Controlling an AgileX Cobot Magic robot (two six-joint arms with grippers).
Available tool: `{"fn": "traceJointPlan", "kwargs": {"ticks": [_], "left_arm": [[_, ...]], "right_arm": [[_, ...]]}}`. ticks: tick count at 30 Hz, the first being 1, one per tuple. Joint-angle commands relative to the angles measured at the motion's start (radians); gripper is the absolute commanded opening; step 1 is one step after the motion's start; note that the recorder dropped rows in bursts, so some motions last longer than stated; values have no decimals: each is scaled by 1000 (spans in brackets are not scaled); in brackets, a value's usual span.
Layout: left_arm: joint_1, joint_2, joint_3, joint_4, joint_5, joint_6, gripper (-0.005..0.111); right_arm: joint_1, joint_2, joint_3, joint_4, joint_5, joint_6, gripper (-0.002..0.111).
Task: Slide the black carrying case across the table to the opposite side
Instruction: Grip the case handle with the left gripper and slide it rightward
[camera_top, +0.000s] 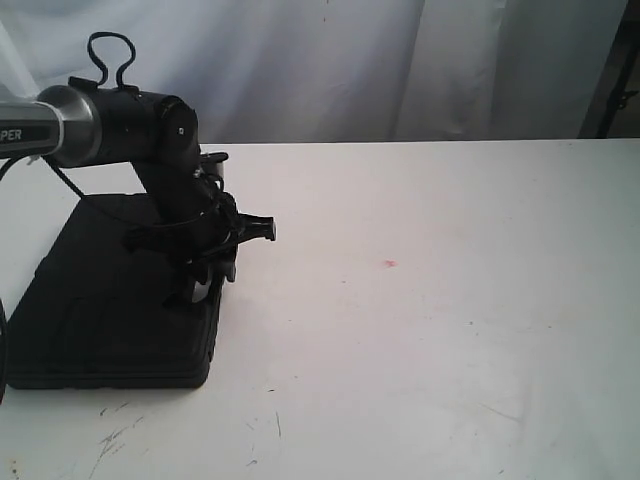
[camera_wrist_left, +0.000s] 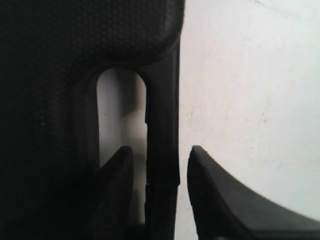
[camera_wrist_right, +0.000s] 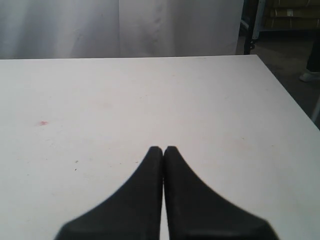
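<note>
Case (camera_top: 100, 300) far left; table (camera_top: 450, 350) stretches wide rightward.

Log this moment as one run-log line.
left gripper open, astride handle of black carrying case | right gripper shut, empty, over table | case at exterior-view left, not yet across

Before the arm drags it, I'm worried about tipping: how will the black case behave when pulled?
The black case lies flat and broad, so it will probably slide, not tip. Its moulded handle looks rigid, so likely no flex. The white table looks smooth; drag seems low.
</note>
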Motion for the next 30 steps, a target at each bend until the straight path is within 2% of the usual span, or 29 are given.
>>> {"fn": "traceJointPlan", "kwargs": {"ticks": [1,5,10,12,16,30], "left_arm": [[-8,0,-4,-11,-22,-11,30],[-8,0,-4,-35,-31,-9,18],[-8,0,-4,-34,-33,-9,15],[-8,0,-4,-34,-35,-7,1],[-16,0,-4,-44,-53,-8,0],[-165,0,-4,-225,-235,-56,0]], "right_arm": [[-3,-3,3,-1,-2,-4,0],[-3,-3,3,-1,-2,-4,0],[-3,-3,3,-1,-2,-4,0],[-3,-3,3,-1,-2,-4,0],[-3,-3,3,-1,-2,-4,0],[-3,-3,3,-1,-2,-4,0]]}}
